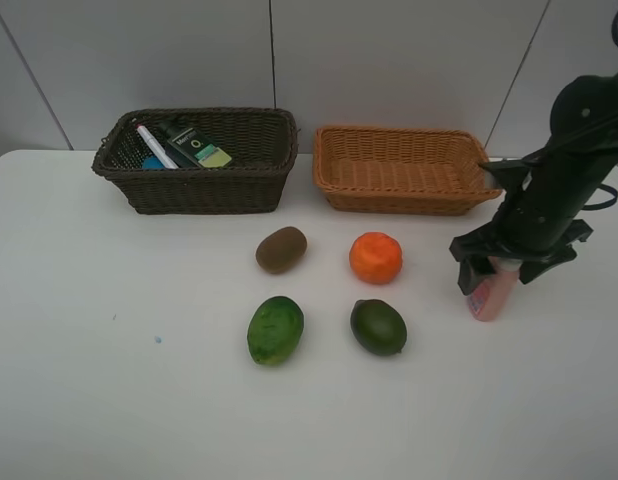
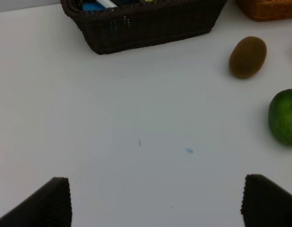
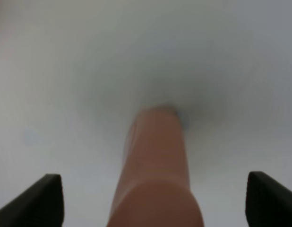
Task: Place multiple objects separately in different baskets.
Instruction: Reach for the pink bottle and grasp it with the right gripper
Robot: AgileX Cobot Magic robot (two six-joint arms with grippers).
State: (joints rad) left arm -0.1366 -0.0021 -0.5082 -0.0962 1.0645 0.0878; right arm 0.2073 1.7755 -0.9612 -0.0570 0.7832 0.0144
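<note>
White worktop (image 1: 79, 400), both pincers spread wide, nothing gripped.
Right pincer (image 3: 154, 191) straddles the small pink bottle (image 1: 486, 298), fingers clear of it (left pincer (image 2: 156, 196) hangs over the worktop). Beside the bottle lie the orange (image 1: 375, 257), kiwi (image 1: 281, 249), light green fruit (image 1: 276, 330) and dark green fruit (image 1: 378, 327); behind them sit the tan basket (image 1: 404, 195) and the dark basket (image 1: 204, 192), which holds the marker (image 1: 154, 146) and green bottle (image 1: 194, 146).

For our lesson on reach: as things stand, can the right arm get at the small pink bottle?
Probably yes. The right gripper hangs directly over the small pink bottle, jaws open wide with a finger on either side. Nothing stands between them, and the orange sits well apart.
</note>
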